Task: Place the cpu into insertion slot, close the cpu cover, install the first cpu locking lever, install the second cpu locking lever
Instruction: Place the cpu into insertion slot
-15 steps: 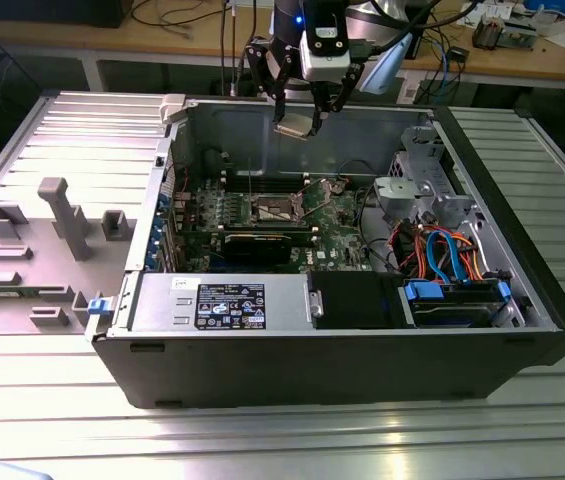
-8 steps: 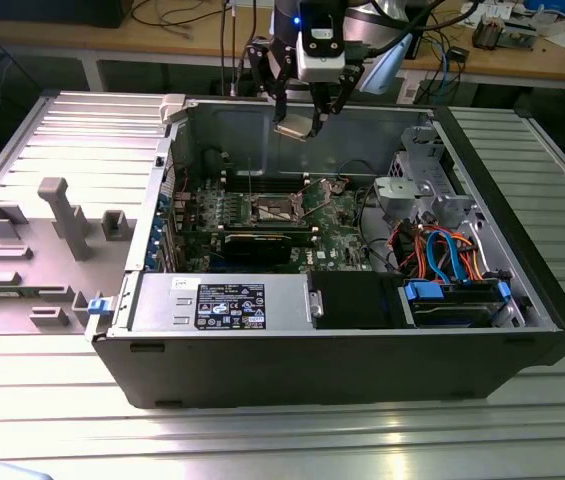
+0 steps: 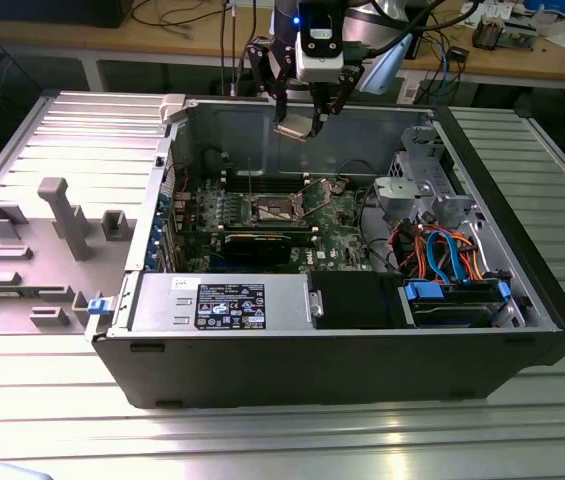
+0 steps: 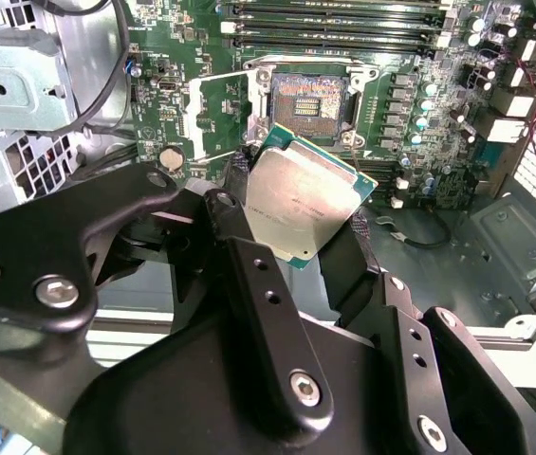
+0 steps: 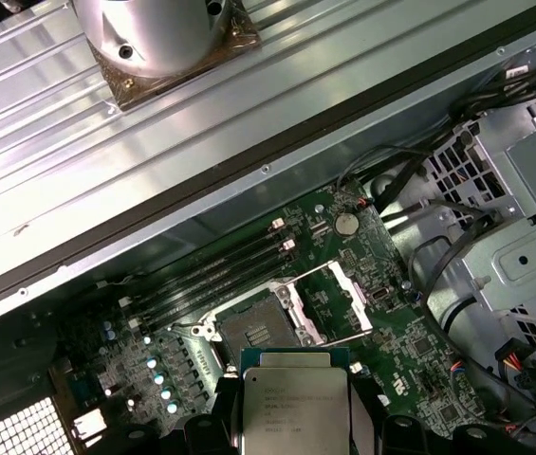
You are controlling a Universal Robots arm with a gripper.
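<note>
Gripper (image 3: 299, 122) hangs over the open computer case (image 3: 362, 372), fingers clamped on the edges of the cpu (image 4: 301, 204), well above the board. Down there the insertion slot (image 4: 307, 95) sits bare, the cpu cover (image 5: 355, 299) swung open beside it.

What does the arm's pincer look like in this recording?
The pincer is matte black: angular linkage bars joined by silver screws. In the exterior view, a white mount sits under a blue light, with black cables looping beside.
</note>
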